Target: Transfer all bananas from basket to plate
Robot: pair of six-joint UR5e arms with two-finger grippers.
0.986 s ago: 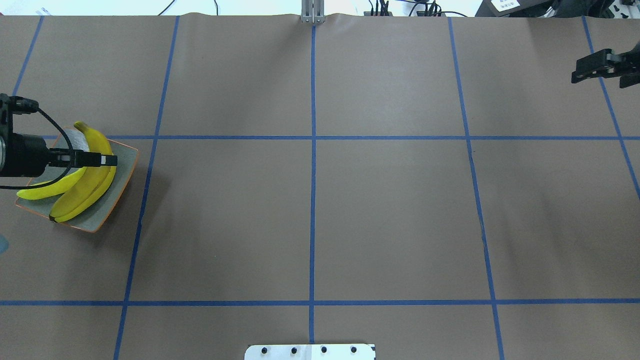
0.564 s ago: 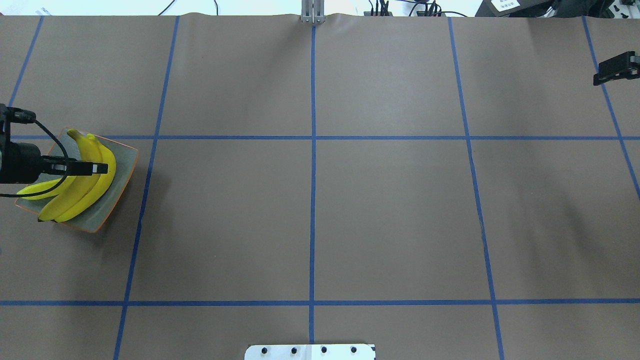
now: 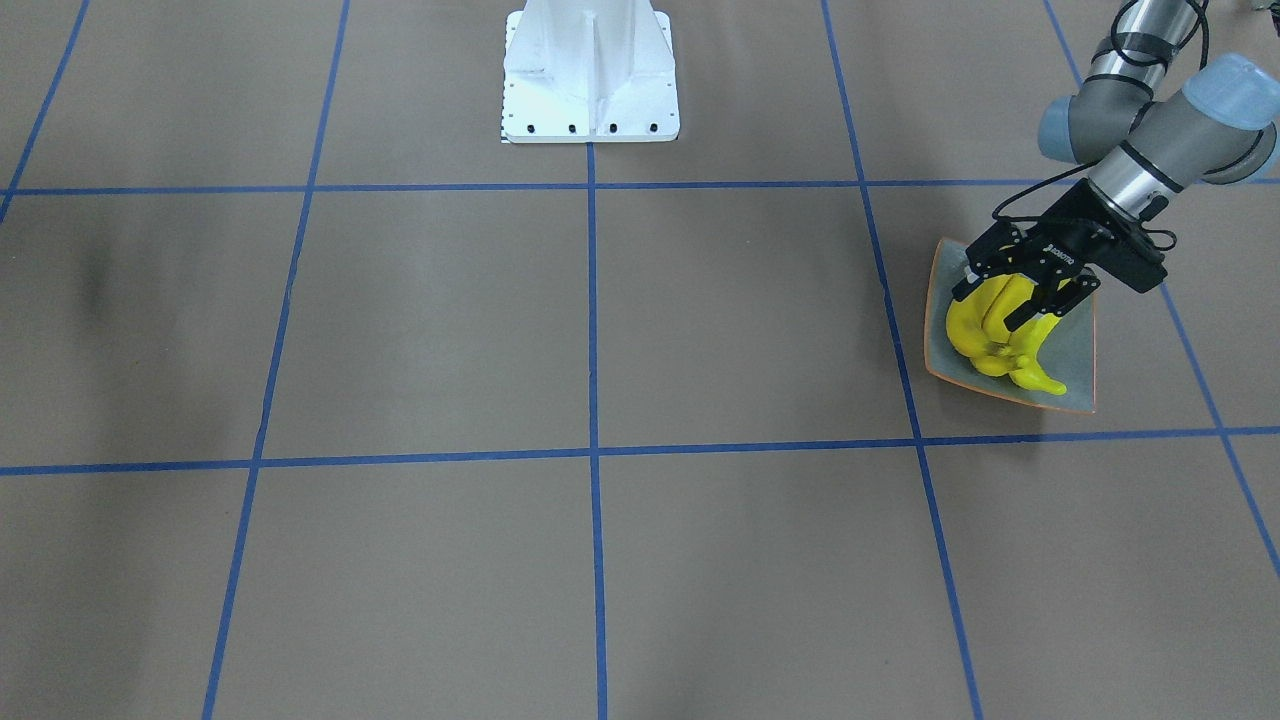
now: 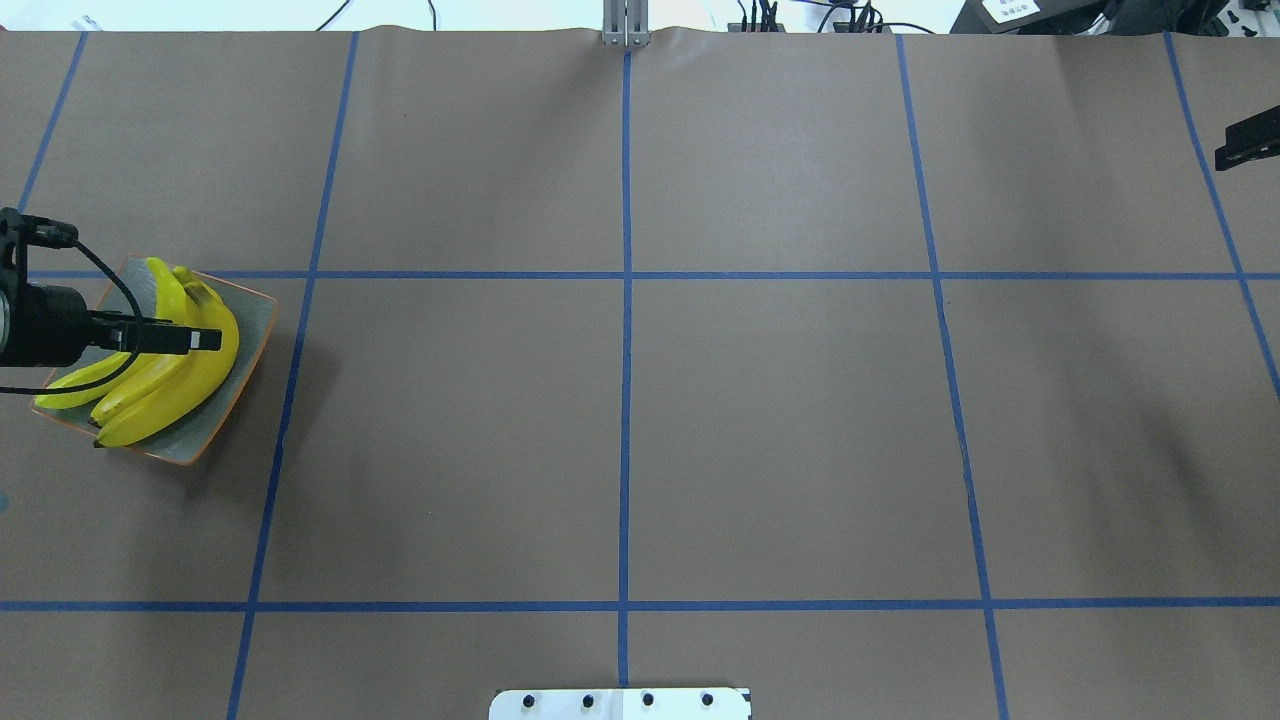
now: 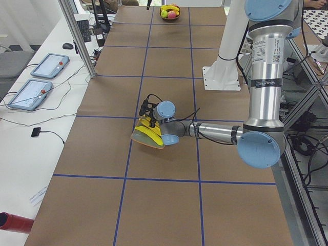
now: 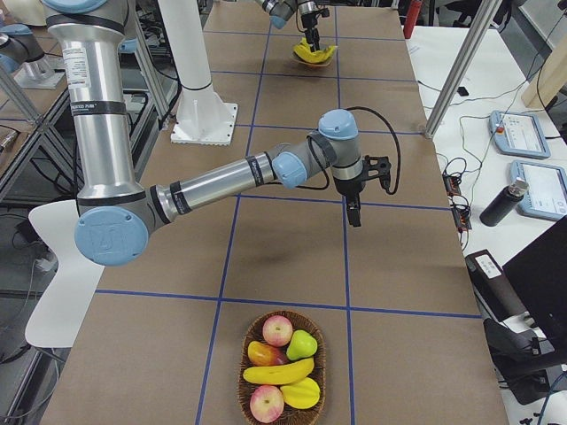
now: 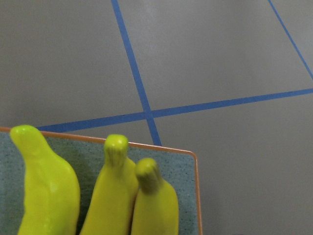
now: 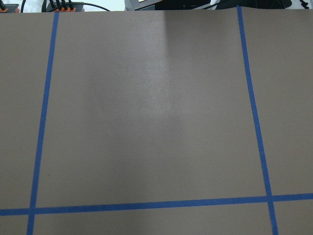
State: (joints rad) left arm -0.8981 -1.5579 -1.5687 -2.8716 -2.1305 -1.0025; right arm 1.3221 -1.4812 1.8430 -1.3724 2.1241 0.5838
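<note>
Front-facing: the left gripper (image 3: pixel 988 307) is opening its jaws round one glossy yellow toy banana (image 3: pixel 990 345), letting it go beside the others on the square grey-blue plate (image 3: pixel 1075 350).
Overhead: the right gripper (image 4: pixel 1250 143) hangs aside, out of the way. I cannot tell how its jaws stand.
Right side: another yellow banana (image 6: pixel 279 373) waits in the woven basket (image 6: pixel 244 382).

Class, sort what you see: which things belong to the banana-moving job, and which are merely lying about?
Belong to the job: three bananas on the plate; the basket with one banana inside; the left gripper over the plate.

Just lying about: apples and a green pear in the basket; two tablets; a bottle; a red tube.
</note>
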